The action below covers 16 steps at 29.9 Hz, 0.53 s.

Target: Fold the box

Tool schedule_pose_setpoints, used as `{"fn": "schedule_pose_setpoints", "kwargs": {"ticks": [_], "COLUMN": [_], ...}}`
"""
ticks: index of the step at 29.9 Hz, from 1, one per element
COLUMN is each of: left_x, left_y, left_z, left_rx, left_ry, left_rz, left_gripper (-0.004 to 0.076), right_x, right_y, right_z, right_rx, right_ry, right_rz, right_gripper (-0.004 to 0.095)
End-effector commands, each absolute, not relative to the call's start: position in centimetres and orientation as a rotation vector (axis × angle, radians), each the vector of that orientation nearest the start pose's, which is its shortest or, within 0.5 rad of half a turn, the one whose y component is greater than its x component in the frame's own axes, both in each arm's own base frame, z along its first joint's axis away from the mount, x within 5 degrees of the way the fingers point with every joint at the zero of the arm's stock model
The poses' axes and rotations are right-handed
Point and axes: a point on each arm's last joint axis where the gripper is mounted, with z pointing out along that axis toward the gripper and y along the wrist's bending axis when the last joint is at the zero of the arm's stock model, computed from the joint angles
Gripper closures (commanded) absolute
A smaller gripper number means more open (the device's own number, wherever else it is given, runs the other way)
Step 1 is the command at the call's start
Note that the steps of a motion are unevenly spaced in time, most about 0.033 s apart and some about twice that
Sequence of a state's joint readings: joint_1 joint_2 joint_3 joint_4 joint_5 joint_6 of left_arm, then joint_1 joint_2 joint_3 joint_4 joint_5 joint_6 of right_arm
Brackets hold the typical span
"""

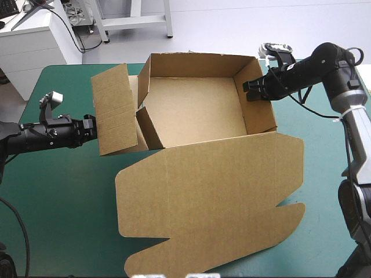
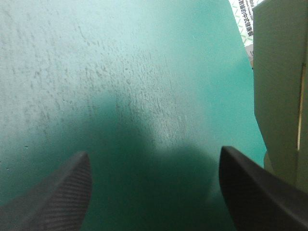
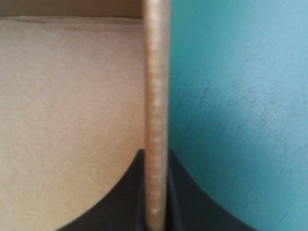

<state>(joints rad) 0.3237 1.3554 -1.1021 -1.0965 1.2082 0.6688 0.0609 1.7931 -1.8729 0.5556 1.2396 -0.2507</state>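
The brown box point(image 1: 197, 110) stands as an open tray at the middle back of the table. Its back and right walls are raised, and its lid point(image 1: 214, 202) lies flat toward the front edge. A left side flap point(image 1: 113, 110) leans outward. My right gripper point(image 1: 255, 90) is shut on the top edge of the right wall point(image 3: 156, 96), and its black fingers point(image 3: 130, 192) press against both sides of the board. My left gripper point(image 1: 93, 128) is raised beside the left flap. It is open point(image 2: 154, 151) over the cover, with board point(image 2: 279, 86) at its side.
The teal-green cover point(image 1: 58, 197) shows at the front left and along the right of the box point(image 1: 313, 116). The lid reaches nearly to the table's front edge. A short inner flap point(image 1: 149, 124) stands inside the box's left corner.
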Motion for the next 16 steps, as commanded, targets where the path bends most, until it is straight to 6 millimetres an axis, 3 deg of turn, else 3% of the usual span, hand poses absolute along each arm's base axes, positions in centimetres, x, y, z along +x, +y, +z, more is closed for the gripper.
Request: {"fn": "schedule_pose_setpoints", "kwargs": {"ticks": [1,6,16], "left_x": [25.5,25.3,24.2], "left_y": [-0.2,-0.3,-2.0], "left_z": [36.4,36.6,37.5], "left_rx": [0.116,0.123,0.220], "left_ry": [2.198,2.188,2.179], "left_rz": [-1.178,-1.174,-1.172], "left_gripper": [0.0195,0.0195,0.0195], "right_x": [37.4,38.0,39.6], "right_y": [7.9,9.6,12.9], "right_z": [40.7,39.4,36.6], "right_rx": [-0.321,-0.355,-0.362], "right_ry": [2.417,2.454,2.480], "right_rz": [0.700,0.631,0.673], "right_gripper": [0.0919,0.0919,0.0919]}}
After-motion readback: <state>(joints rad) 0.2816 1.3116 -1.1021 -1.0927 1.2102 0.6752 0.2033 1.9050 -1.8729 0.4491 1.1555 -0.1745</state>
